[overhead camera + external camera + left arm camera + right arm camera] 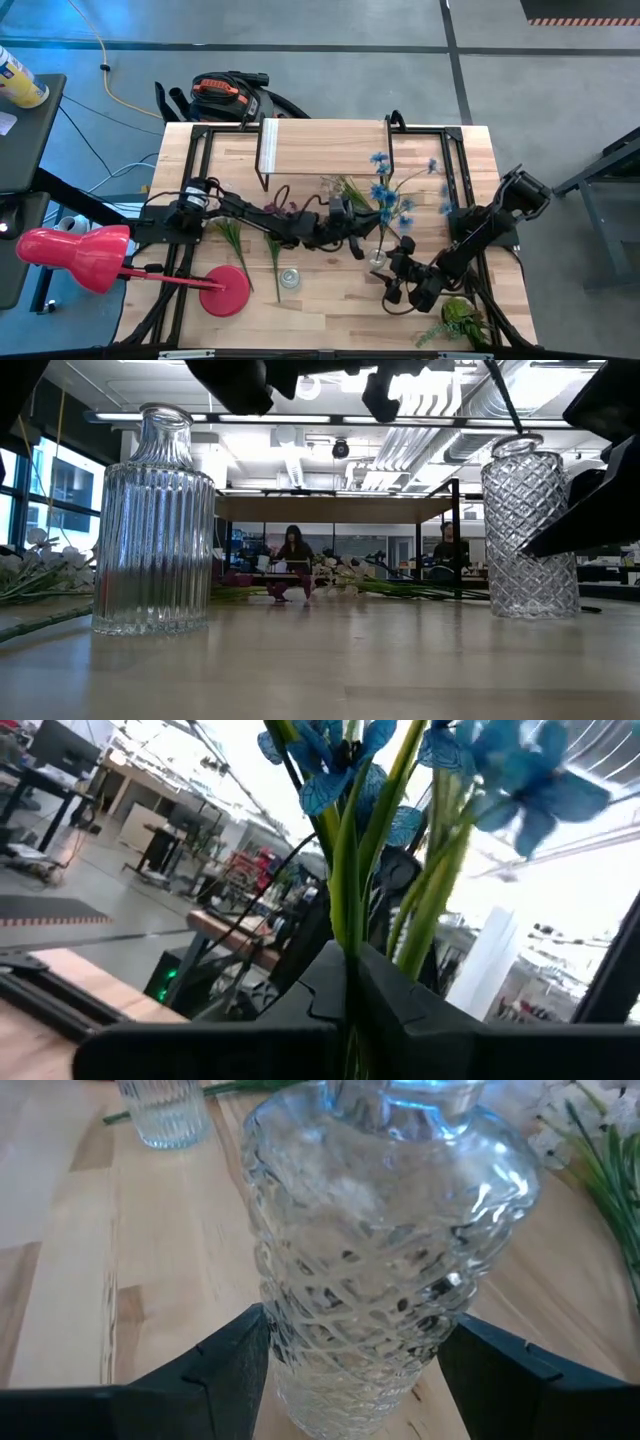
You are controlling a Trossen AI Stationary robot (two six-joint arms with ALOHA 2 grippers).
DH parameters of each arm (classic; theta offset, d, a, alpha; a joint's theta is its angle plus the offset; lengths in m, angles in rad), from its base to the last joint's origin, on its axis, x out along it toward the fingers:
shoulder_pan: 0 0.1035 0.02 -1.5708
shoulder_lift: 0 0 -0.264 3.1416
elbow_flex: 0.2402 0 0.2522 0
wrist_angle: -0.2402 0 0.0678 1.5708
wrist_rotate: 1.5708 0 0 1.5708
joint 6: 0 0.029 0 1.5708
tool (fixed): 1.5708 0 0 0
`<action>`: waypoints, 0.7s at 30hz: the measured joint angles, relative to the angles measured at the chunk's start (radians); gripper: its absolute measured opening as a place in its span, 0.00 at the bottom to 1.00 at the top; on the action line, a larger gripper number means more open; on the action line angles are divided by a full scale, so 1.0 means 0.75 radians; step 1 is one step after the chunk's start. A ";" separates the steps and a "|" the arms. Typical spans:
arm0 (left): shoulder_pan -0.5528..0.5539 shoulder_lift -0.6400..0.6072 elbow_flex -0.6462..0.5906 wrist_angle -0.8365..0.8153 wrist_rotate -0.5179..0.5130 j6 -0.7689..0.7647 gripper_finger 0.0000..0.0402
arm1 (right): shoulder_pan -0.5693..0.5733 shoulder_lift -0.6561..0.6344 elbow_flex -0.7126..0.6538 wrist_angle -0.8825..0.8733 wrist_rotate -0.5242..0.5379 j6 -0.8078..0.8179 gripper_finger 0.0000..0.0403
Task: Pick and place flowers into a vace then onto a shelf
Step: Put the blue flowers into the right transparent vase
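My left gripper point(352, 232) is over the table's middle, shut on a bunch of blue flowers point(385, 192). In the left wrist view their green stems point(350, 910) rise from between the fingers. A thin stem point(503, 400) slants down to the mouth of the diamond-cut glass vase point(530, 530), which stands upright on the table. My right gripper point(392, 278) is at the vase point(378, 257) from the near right. More flowers point(272, 250) lie flat on the table to the left. The shelf point(325, 148) stands at the far edge. My left gripper pinches the blue flowers' green stems point(345, 945) between its two fingers, below the blossoms. The bunch is lifted clear of the table and leans toward the vase. My right gripper has the diamond-cut vase's lower body point(350, 1350) between its two fingers point(230, 1365), slanting down, from the near right. The vase stands upright on its base on the table.
A ribbed glass vase point(289, 278) stands left of the diamond one, also in the low view point(155, 520). A bushy green plant point(460, 320) sits at the near right corner. A red lamp-like stand point(225, 290) is near left. Purple flowers point(285, 207) lie under the left arm.
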 joint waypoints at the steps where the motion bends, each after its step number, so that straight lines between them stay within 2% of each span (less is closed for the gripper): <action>1: 0.001 0.005 0.000 -0.015 0.005 0.000 0.10 | -0.005 0.000 0.000 0.002 -0.001 0.002 0.63; 5: -0.003 0.041 -0.002 -0.079 0.027 -0.008 0.09 | -0.012 0.000 0.001 0.002 0.001 0.004 0.63; 10: 0.008 0.049 -0.002 -0.018 0.041 0.006 0.14 | -0.010 0.000 0.001 -0.001 -0.007 0.027 0.63; 14: 0.030 0.049 0.000 0.138 0.135 0.075 0.10 | -0.010 0.000 0.001 -0.005 -0.030 0.028 0.63; 21: 0.034 0.049 0.001 0.108 0.173 0.037 0.09 | -0.010 -0.001 0.002 -0.016 -0.036 0.024 0.63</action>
